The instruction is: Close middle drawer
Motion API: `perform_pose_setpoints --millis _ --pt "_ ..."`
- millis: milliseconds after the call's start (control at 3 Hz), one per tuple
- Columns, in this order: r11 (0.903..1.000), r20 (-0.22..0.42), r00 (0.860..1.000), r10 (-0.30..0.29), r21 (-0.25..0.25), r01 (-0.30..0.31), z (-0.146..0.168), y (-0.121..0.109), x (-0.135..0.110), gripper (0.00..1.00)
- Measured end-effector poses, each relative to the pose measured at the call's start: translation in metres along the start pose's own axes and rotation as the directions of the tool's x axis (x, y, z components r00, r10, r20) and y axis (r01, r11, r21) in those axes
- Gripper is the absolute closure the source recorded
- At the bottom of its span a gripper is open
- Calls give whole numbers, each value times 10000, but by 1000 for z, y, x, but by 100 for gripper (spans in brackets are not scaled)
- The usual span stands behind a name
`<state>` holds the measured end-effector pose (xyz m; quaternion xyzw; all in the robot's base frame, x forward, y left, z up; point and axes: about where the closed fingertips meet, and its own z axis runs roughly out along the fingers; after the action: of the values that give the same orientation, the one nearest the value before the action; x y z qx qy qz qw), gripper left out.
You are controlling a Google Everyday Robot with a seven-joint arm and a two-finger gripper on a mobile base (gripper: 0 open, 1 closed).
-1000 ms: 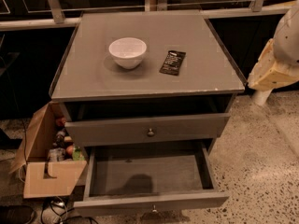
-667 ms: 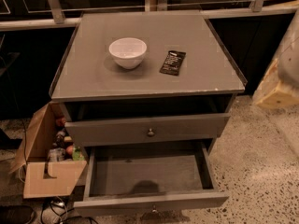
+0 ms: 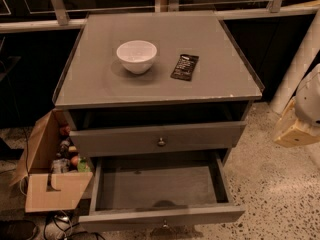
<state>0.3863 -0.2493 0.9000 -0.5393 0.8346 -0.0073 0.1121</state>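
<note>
I see the middle drawer [image 3: 150, 186] pulled far out, low at the front of the grey table [image 3: 210, 86], under the top drawer [image 3: 120, 140]. The pincer [image 3: 296, 126] hangs at the right edge, well apart from it; whether it is released or clenched I cannot tell.

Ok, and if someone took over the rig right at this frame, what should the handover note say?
Gripper: at the right edge of view, beside the cabinet, touching nothing.
Middle drawer: pulled far out toward the camera.
Upper drawer: slightly ajar.
White bowl and dark packet sit on the cabinet top.
Done: nothing yet.
Left: bring the gripper to the middle drawer's front and push it fully in.
</note>
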Motion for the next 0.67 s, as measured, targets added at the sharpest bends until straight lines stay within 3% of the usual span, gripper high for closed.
perform_pose_setpoints --millis 333,667 --pt "9980 -10 9999 171 -603 -171 34 18 11 100" --pt "9865 4 9978 669 -1500 -661 92 45 30 100"
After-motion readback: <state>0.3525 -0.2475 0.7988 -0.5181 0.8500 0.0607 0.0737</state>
